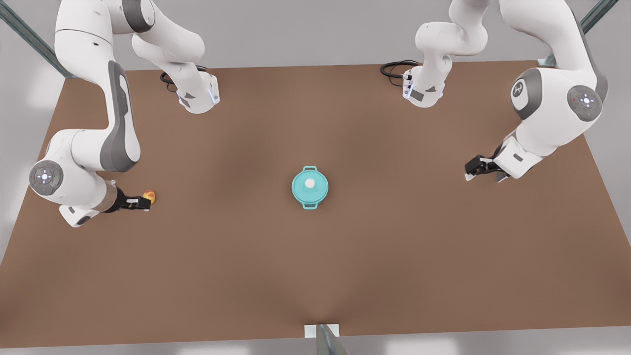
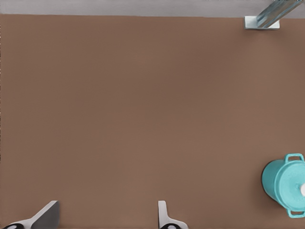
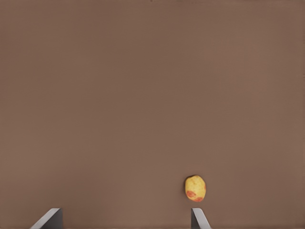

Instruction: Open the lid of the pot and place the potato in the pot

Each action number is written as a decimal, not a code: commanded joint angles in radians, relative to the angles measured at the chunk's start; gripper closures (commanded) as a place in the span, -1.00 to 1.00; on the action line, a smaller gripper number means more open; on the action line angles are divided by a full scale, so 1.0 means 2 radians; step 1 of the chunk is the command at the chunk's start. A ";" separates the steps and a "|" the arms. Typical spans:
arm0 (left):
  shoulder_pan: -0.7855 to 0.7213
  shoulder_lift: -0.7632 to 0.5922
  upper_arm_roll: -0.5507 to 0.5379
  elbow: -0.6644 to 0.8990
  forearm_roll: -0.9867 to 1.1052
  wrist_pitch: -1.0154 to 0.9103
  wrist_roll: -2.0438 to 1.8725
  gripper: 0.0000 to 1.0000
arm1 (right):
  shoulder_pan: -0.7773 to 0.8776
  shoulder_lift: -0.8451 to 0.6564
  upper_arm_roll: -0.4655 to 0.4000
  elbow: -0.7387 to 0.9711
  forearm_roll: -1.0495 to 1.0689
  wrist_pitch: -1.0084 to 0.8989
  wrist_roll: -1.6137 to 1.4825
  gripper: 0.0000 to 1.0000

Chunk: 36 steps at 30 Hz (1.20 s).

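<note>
Pot (image 1: 309,190): sitting in the middle of the brown table (image 1: 345,276), teal, one loop handle toward the far edge and one toward the near edge in the front view.
Pot lid (image 1: 309,185): on the pot, flat and closed, white knob (image 1: 309,183) dead centre.
Potato (image 1: 149,196): out on the bare table at the front view's left, well apart from the pot, yellow with a reddish patch.
Right gripper (image 1: 144,202): high above the table at the front view's left, pointing down, its tip well above the potato, not touching it.
Right gripper fingers (image 3: 200,218): spread wide in the right wrist view, nothing between them, the potato well below the fingertips.
Right arm pose: elbow folded high, forearm dropping, wrist bent so the hand points down at the table.
Left gripper (image 1: 472,170): at the front view's right, above bare table, well apart from the pot.
Left gripper fingers (image 2: 163,214): set wide apart and empty, the lidded pot off at the edge of the left wrist view.
Left arm pose: forearm angled down and inward, hand tilted toward the table.
</note>
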 commanded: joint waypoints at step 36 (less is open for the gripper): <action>-0.383 0.345 -0.008 0.115 0.075 0.217 -0.563 -1.00 | -0.063 -0.021 -0.005 -0.320 -0.075 0.364 -0.065 -1.00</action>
